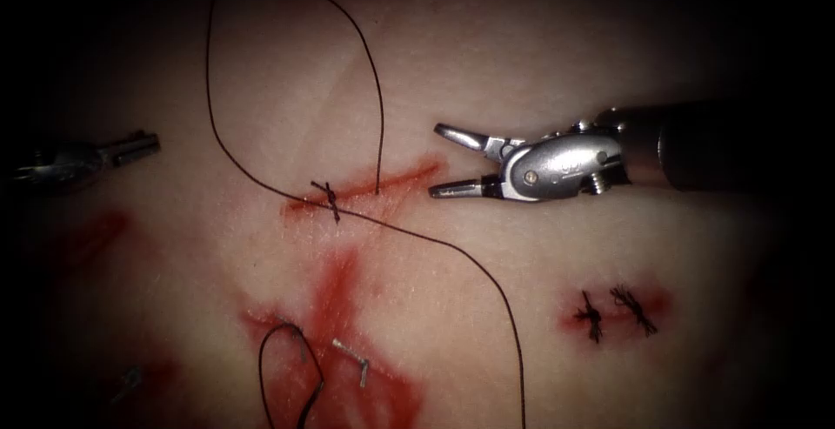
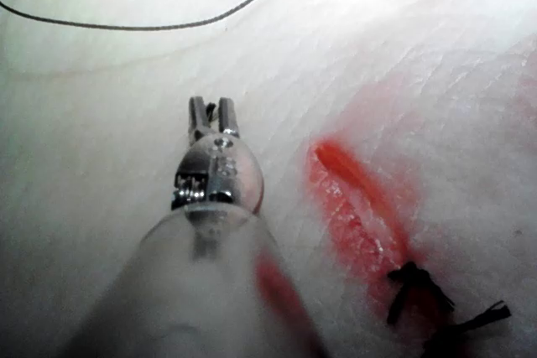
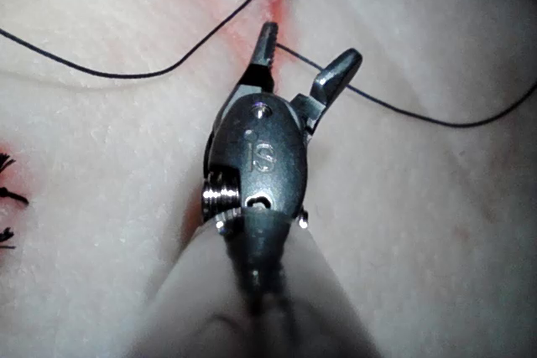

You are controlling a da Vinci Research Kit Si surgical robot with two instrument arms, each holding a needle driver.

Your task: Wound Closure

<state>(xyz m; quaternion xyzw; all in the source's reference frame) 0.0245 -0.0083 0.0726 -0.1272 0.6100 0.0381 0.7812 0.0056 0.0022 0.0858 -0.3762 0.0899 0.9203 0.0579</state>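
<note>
1. Tissue [image 1: 487,37]: pale pork belly, smeared with red fluid [image 1: 335,285] across its lower middle.
2. Cut [image 1: 365,190]: short slanted red line at centre, bearing one dark knot [image 1: 329,198] toward its left end.
3. Thread [image 1: 287,90]: a large loop rises above the cut and re-enters it near the middle; a long strand runs from the knot down and right to the lower edge. A second, smaller loop [image 1: 283,368] lies on the red fluid below.
4. Needle: cannot be made out.
5. Right pincer [image 1: 435,161]: just right of the cut's right end, jaws spread wide, holding nothing.
6. Left pincer [image 1: 143,144]: well left of the cut, jaws parted slightly in the left wrist view [image 2: 213,111]; holding a small scrap of dark thread.
7. Finished stitches [image 1: 617,311]: two frayed dark knots, lower right of the cut.
</note>
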